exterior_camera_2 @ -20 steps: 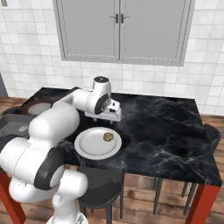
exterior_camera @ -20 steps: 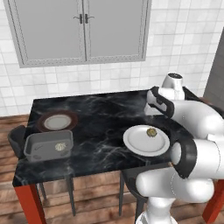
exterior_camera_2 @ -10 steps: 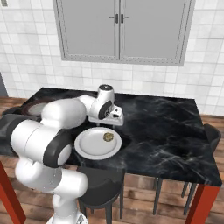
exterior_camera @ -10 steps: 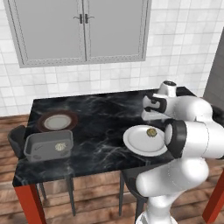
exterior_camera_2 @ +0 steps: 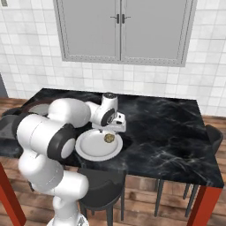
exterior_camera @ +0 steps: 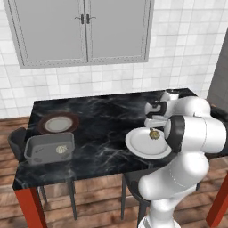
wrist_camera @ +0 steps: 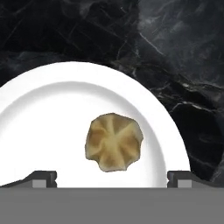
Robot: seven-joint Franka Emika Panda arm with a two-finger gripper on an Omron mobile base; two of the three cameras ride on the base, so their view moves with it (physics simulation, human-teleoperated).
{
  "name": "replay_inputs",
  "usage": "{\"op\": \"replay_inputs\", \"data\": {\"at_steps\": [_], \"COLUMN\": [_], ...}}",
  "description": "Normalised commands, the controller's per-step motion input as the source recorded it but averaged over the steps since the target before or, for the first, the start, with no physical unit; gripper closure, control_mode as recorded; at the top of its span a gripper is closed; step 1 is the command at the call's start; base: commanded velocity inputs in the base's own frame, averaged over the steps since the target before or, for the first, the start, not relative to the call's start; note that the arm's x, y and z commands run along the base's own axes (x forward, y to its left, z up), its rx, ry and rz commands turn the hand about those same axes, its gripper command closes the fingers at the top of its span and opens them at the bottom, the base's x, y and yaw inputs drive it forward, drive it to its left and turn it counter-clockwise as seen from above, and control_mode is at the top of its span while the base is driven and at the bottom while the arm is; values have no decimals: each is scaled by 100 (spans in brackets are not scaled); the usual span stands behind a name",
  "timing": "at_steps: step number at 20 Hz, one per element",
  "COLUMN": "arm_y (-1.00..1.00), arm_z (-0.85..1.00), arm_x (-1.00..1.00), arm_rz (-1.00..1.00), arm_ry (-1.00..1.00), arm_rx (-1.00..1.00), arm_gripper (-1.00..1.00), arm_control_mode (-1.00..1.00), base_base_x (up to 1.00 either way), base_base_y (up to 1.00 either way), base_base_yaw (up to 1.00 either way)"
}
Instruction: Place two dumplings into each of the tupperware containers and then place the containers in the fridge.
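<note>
Spreading my fingers [wrist_camera: 43, 177] to their widest, I hang my gripper [wrist_camera: 112, 178] right over the dumpling [wrist_camera: 113, 142] on the white plate [wrist_camera: 39, 118], nothing held. One dumpling [exterior_camera: 60, 149] sits in the darker grey container [exterior_camera: 38, 156] far across the black table [exterior_camera: 107, 124]. So this is the pickup: next I judge I must drop straight down and pinch gently.

One dumpling [wrist_camera: 113, 141] on the plate [wrist_camera: 52, 109] (another [exterior_camera: 61, 149] in the container [exterior_camera: 36, 154], far left)
</note>
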Motion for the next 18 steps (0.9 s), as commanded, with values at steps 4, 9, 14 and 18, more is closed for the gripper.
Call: {"op": "replay_inputs", "data": {"at_steps": [4, 9, 14, 18], "arm_y": [0, 0, 0, 0], "arm_z": [-27, -24, -20, -19], "arm_x": [12, 13, 12, 10], "arm_rz": [0, 0, 0, 0], "arm_ry": [0, 0, 2, 6], "arm_rx": [0, 0, 0, 0], "arm_gripper": [-100, -100, -100, -100], "arm_control_mode": [-100, -100, -100, -100], "base_base_x": [0, 0, 0, 0], "base_base_y": [0, 0, 0, 0], "base_base_yaw": [0, 0, 0, 0]}}
